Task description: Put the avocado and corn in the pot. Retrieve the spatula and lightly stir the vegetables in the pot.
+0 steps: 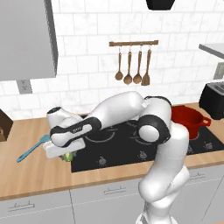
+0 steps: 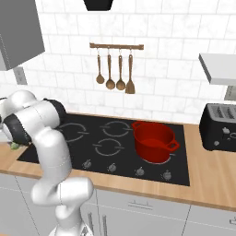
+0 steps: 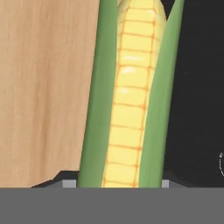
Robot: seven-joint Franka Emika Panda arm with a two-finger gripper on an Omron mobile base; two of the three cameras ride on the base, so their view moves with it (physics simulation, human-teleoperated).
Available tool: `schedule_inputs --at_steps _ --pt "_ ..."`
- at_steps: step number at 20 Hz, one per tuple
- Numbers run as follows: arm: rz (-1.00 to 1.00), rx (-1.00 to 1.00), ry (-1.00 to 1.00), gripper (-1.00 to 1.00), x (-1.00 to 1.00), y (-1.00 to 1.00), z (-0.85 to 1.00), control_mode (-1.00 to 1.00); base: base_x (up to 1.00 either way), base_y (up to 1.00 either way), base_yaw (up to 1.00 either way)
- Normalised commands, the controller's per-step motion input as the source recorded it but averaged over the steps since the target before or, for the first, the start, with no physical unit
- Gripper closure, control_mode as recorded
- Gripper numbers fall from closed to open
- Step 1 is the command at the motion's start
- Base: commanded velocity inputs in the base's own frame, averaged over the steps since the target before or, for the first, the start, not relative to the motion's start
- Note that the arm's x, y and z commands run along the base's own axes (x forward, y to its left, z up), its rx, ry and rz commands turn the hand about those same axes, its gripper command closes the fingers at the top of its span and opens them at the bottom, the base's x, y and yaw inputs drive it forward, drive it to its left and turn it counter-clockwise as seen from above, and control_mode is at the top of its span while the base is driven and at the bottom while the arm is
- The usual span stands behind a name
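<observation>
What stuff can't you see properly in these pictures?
- Corn: hand view, both ends cut off by the picture's edges; left base view, mostly hidden under the hand.
- Jaws: they grip the corn; the tips barely show at the bottom of the hand view.
- Spatula: left base view, blade end tucked behind the hand.
- Pot: left base view, partly behind the arm.

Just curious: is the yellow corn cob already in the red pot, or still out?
Out. The green-husked yellow corn cob is held in my jaws over the wooden counter's edge and the black cooktop, far from the round red pot.
</observation>
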Motion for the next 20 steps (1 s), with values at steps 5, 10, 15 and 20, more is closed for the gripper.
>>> schedule_inputs --at_steps 5,10,15,20 --pt "-0.12 0.00 -0.05 1.00 0.00 -1.00 0.82 -1.00 0.00 0.00 0.00" --pt "-0.16 -0.03 0.00 1.00 0.00 -1.00 0.29 -1.00 0.00 0.00 0.00" --pt "-0.18 -0.07 -0.03 1.00 0.00 -1.00 0.21 -1.00 0.00 0.00 0.00" --pt "-0.19 -0.03 0.00 1.00 0.11 -1.00 0.52 -1.00 0.00 0.00 0.00"
